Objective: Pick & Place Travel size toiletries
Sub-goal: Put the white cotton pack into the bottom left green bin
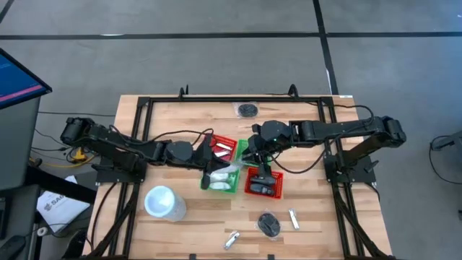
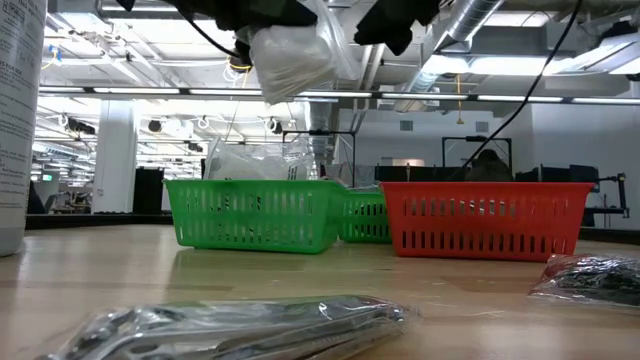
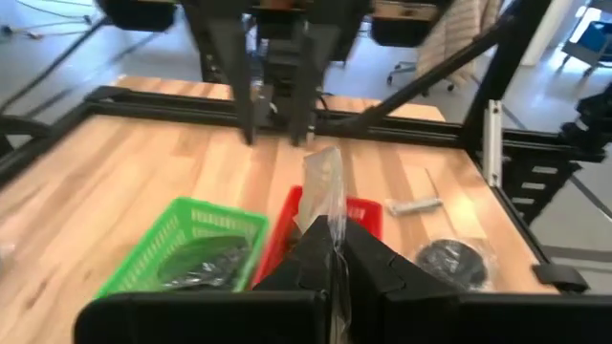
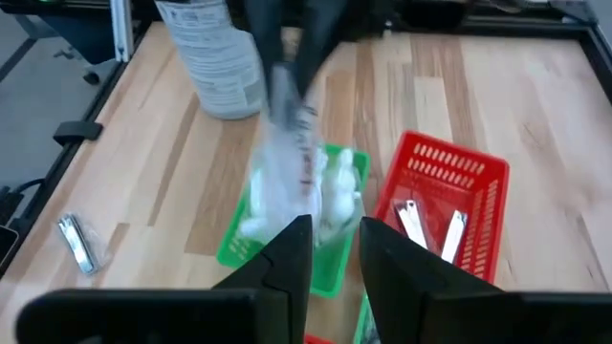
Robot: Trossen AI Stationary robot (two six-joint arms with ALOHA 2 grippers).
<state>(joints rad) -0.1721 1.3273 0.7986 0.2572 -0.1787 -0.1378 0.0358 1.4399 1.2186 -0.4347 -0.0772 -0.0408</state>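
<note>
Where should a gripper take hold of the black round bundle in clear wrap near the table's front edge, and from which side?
Come from above: the black bundle lies flat on the table, clear of the silvery tube beside it. Pinch across its round middle; so low a shape probably offers little to a sideways approach.

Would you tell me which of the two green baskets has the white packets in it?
The green basket nearest the white cup; white packets lie in it. The other green basket sits farther from the cup.
</note>
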